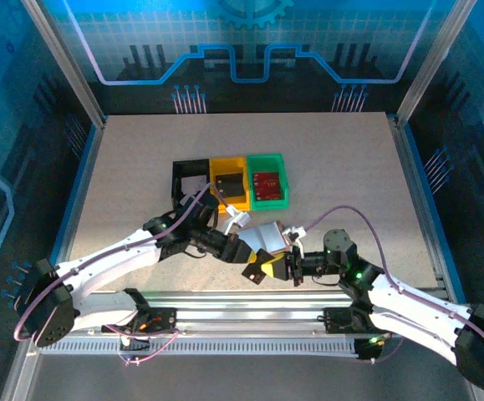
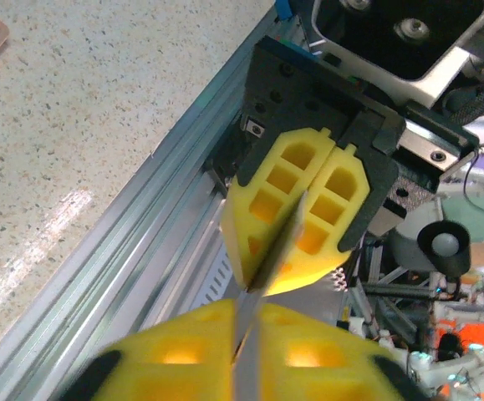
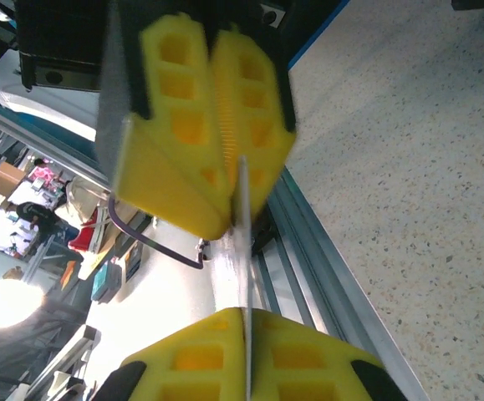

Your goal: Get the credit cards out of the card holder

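Observation:
A thin dark credit card (image 2: 268, 251) shows edge-on, hanging in the air between my two grippers near the table's front rail. My left gripper (image 2: 250, 355) has its yellow pads opening around one end of it. My right gripper (image 3: 246, 355) is shut on the other end, with the card (image 3: 243, 238) running up to the left gripper's fingers (image 3: 183, 167). From above, the left gripper (image 1: 258, 269) and right gripper (image 1: 285, 267) meet tip to tip just in front of the open tan card holder (image 1: 267, 238), whose pale grey inside faces up.
Three small trays stand in a row behind the card holder: black (image 1: 179, 177), yellow (image 1: 216, 171) holding a dark card (image 1: 233, 184), and green (image 1: 282, 180) holding a red card (image 1: 267, 184). The aluminium front rail (image 1: 250, 305) runs just below the grippers.

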